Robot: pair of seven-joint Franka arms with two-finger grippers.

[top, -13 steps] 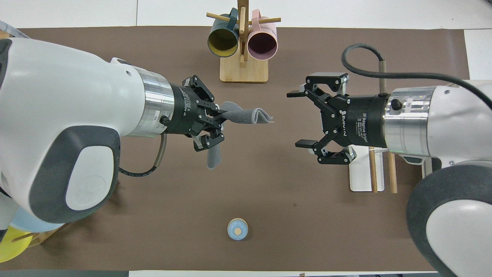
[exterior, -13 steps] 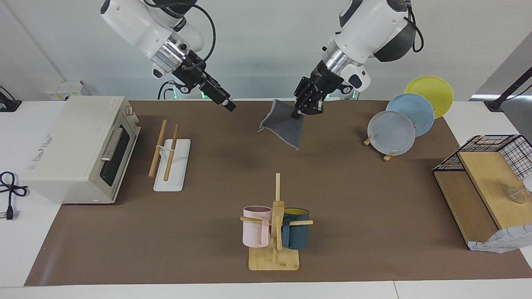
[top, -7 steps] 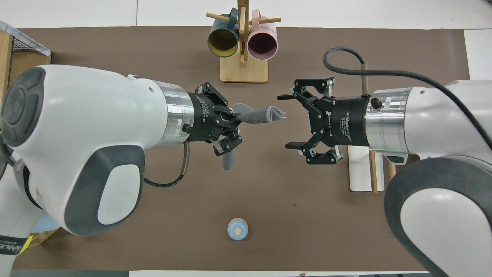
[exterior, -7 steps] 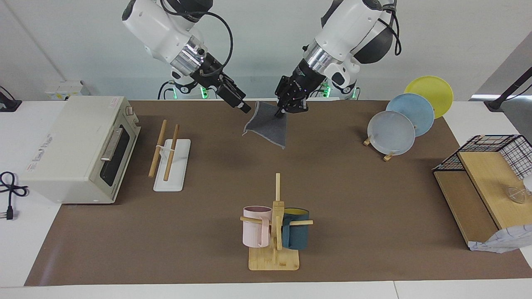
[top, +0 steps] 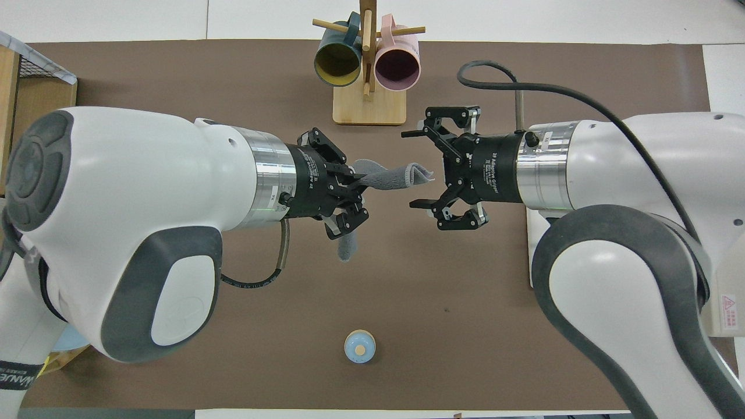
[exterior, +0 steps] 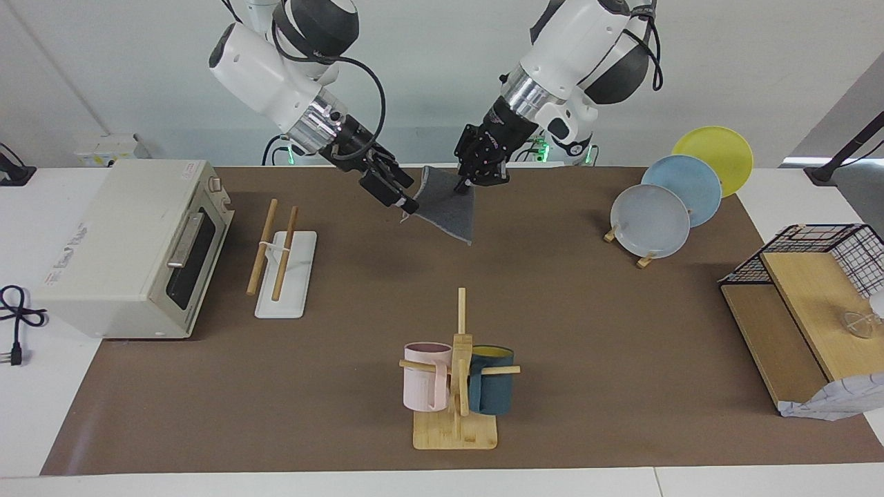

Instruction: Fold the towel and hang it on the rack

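While the towel (exterior: 445, 207) hangs in the air above the brown mat (exterior: 552, 310), I see its dark grey face turned toward the facing camera, one upper corner pinched in my left gripper (exterior: 464, 184). That gripper's fingertips are pressed together on the cloth, and the rest of the towel droops down from it without reaching the mat. From overhead the cloth (top: 389, 176) shows as a narrow grey fold sticking out of the left gripper (top: 356, 185), with another flap hanging below it. My right gripper (exterior: 405, 202) sits up in the air at the towel's free upper edge, its jaws spread wide and empty; in the overhead view its two fingertips (top: 414, 134) stand apart, just beside the tip of the cloth. I cannot tell whether it touches the fabric. The rack (exterior: 282, 259), two wooden rods on a white base, stands on the mat toward the right arm's end of the table, beside the toaster oven (exterior: 131, 245) and well apart from the towel.
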